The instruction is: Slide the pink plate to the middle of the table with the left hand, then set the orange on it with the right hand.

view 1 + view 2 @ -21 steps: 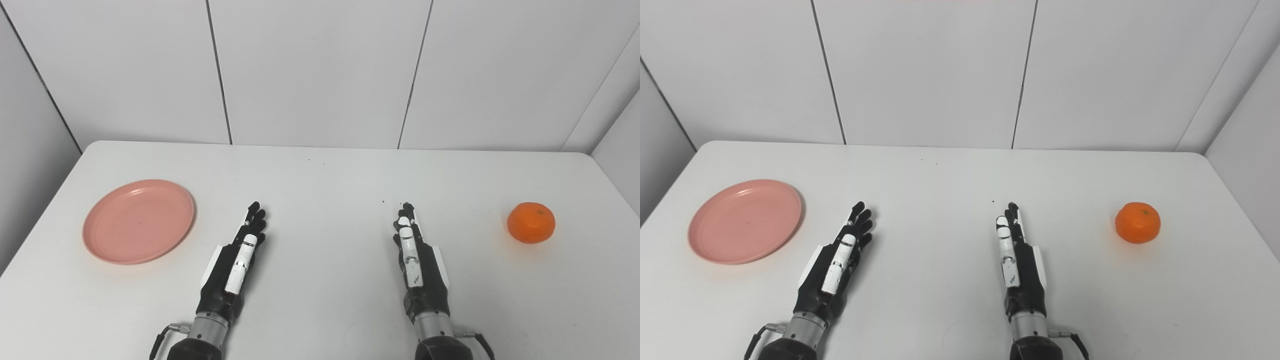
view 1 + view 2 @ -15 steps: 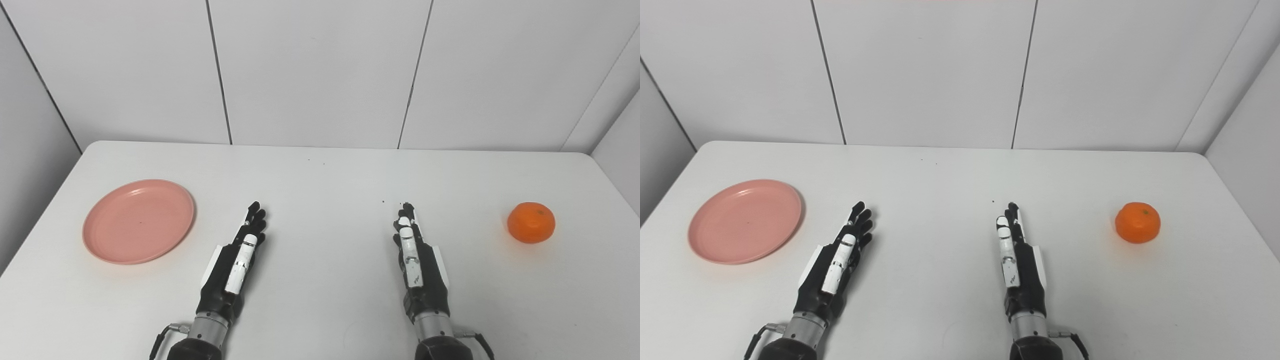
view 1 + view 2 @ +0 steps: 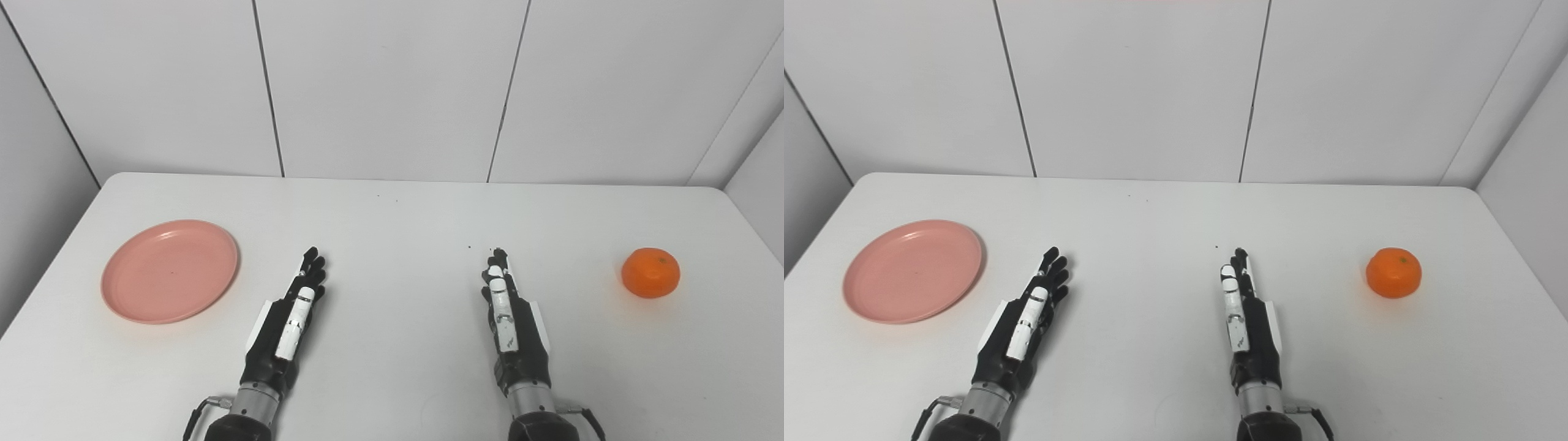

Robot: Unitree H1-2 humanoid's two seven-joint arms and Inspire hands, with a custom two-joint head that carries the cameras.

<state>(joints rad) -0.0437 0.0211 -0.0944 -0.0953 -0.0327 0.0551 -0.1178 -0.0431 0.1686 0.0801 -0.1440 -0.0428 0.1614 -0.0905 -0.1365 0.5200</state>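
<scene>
White table (image 3: 392,214), pale panelled walls behind. Pink plate (image 3: 169,271): round, shallow, raised rim, bare; far left. Orange (image 3: 650,272): glossy, slightly flattened, dimpled top; far right. Left hand (image 3: 286,323) and right hand (image 3: 507,318): between them, fingers extended, holding nothing.

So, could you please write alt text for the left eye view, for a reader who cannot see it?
Two black robot hands, the left hand and right hand, rest open and empty on a white table. An empty pink plate lies at far left, an orange at far right.
</scene>
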